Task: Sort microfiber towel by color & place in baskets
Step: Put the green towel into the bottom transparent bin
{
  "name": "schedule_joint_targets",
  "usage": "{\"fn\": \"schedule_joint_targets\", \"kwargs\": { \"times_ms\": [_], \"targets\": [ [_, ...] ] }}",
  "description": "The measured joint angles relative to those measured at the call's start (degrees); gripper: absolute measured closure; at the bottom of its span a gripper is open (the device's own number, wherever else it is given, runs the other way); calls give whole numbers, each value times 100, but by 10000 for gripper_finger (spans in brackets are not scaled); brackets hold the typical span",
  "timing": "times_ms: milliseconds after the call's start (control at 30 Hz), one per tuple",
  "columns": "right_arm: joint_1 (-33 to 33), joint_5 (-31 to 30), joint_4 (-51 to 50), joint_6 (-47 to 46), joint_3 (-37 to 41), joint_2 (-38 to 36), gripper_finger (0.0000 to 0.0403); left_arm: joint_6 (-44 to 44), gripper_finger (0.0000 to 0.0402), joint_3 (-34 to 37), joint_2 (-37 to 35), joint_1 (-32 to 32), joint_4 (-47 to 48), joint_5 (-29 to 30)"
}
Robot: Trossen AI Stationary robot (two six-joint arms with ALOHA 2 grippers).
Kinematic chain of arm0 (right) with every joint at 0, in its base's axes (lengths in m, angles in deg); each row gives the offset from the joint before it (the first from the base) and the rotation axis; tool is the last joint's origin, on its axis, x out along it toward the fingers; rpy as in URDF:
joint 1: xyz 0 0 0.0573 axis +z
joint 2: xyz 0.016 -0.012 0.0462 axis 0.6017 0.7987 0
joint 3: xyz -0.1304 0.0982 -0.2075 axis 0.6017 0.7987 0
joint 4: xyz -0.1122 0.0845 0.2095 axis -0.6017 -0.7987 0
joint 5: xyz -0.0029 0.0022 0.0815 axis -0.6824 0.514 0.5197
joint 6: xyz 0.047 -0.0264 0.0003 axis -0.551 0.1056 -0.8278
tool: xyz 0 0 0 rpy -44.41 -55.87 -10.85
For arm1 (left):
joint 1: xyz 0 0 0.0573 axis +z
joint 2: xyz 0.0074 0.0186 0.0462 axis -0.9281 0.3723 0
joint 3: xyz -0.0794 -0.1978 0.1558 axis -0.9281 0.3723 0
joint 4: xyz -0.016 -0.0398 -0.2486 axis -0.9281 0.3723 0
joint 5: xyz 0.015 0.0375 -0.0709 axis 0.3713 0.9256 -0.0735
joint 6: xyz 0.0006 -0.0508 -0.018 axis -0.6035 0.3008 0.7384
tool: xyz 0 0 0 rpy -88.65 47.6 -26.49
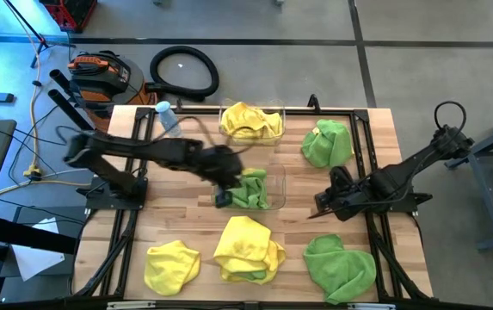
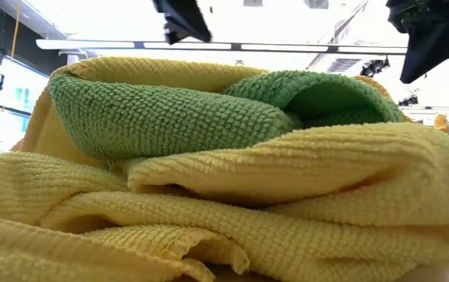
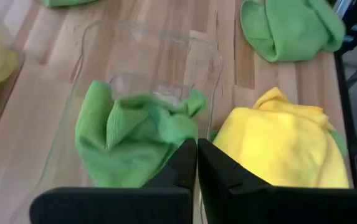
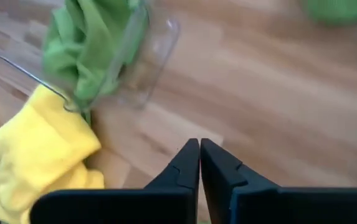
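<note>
Two clear baskets stand on the wooden table. The far one [image 1: 279,114] holds a yellow towel [image 1: 250,123]; the middle one [image 3: 147,37] holds a crumpled green towel [image 3: 128,134]. My left gripper [image 3: 197,149] is shut on nothing, above that basket's near left corner [image 1: 222,198]. My right gripper [image 4: 199,146] is shut on nothing over bare wood to the basket's right [image 1: 323,205]. Loose towels lie on the table: green at the far right [image 1: 328,142], yellow [image 1: 171,265], a yellow one with green showing in its folds [image 1: 248,250] and green [image 1: 339,267] along the near edge.
A small clear bottle with a blue cap [image 1: 167,116] stands at the far left of the table. In the low view the yellow and green heap [image 2: 208,180] fills the picture. Bare wood shows between the middle basket and my right gripper [image 4: 271,93].
</note>
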Motion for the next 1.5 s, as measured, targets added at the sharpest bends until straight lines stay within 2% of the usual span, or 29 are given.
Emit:
{"fn": "schedule_joint_targets", "kwargs": {
  "times_ms": [167,333,567,933,1067,1500],
  "targets": [
    [29,1014,134,-416,-2,517,400,415,401,1439,-1324,2,-440,103],
    [226,2054,256,-946,-6,1007,402,766,401,2384,-2390,4,-527,139],
    [810,2412,263,-1823,-320,1538,401,962,401,3072,-3326,4,-548,300],
    [1564,2711,689,-3145,-350,1984,385,952,401,3162,-3457,4,-538,298],
    [1641,2945,861,-3194,-350,2073,355,892,401,3162,-3461,4,-542,298],
    [1848,2992,1199,-3127,-348,2577,246,1057,401,3162,-3461,4,-551,298]
  ]
}}
